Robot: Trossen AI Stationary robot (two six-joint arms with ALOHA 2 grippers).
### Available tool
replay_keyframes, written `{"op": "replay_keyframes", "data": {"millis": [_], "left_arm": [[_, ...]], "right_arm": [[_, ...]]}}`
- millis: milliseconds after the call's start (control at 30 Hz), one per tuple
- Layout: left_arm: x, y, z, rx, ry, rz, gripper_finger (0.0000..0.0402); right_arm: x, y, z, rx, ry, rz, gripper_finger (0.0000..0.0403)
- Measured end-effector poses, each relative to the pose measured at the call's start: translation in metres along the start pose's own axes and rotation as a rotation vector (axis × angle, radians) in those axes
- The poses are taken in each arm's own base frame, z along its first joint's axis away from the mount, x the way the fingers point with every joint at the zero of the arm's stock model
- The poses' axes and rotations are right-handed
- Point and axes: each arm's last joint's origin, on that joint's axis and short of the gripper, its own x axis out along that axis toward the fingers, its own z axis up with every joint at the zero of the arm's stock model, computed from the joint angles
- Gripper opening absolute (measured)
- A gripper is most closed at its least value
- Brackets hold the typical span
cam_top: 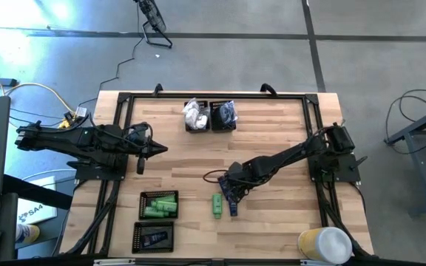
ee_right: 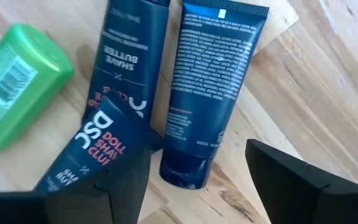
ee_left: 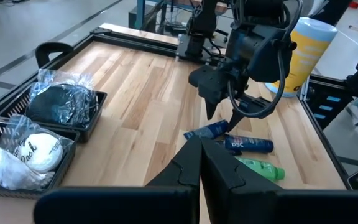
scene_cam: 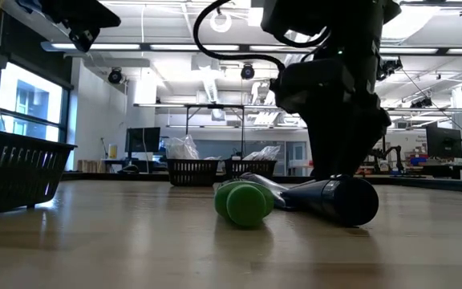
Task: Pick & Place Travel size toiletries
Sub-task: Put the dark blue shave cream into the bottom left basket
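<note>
Three dark navy tubes [ee_right: 210,81] lie side by side on the wooden table, with a bright green tube [ee_right: 17,81] next to them; they also show in the high view [cam_top: 233,205]. My right gripper [ee_right: 197,180] is open and points down just above the navy tubes, a finger on either side of one tube's cap end. In the left wrist view its fingertips [ee_left: 213,107] stand a little above the tubes. My left gripper [cam_top: 150,150] is shut and empty, hovering over the table's left part.
A tray of green tubes [cam_top: 159,205] and a tray with a single navy tube [cam_top: 154,236] stand at the near left. Trays with white packets [cam_top: 196,116] and bagged dark pieces [cam_top: 222,114] stand at the far edge. A yellow-and-white cylinder [cam_top: 324,244] stands at the near right corner.
</note>
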Motion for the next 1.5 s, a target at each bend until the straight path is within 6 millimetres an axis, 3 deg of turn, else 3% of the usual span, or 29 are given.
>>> {"op": "replay_keyframes", "data": {"millis": [233,1500], "left_arm": [[0.000,0.001,-0.002,0.005,0.025,0.006,0.0000],[0.000,0.001,-0.003,0.002,0.023,0.032,0.0000]], "right_arm": [[0.015,0.000,0.000,0.025,0.026,-0.024,0.0254],[0.016,0.001,-0.001,0.042,0.045,-0.006,0.0254]]}}
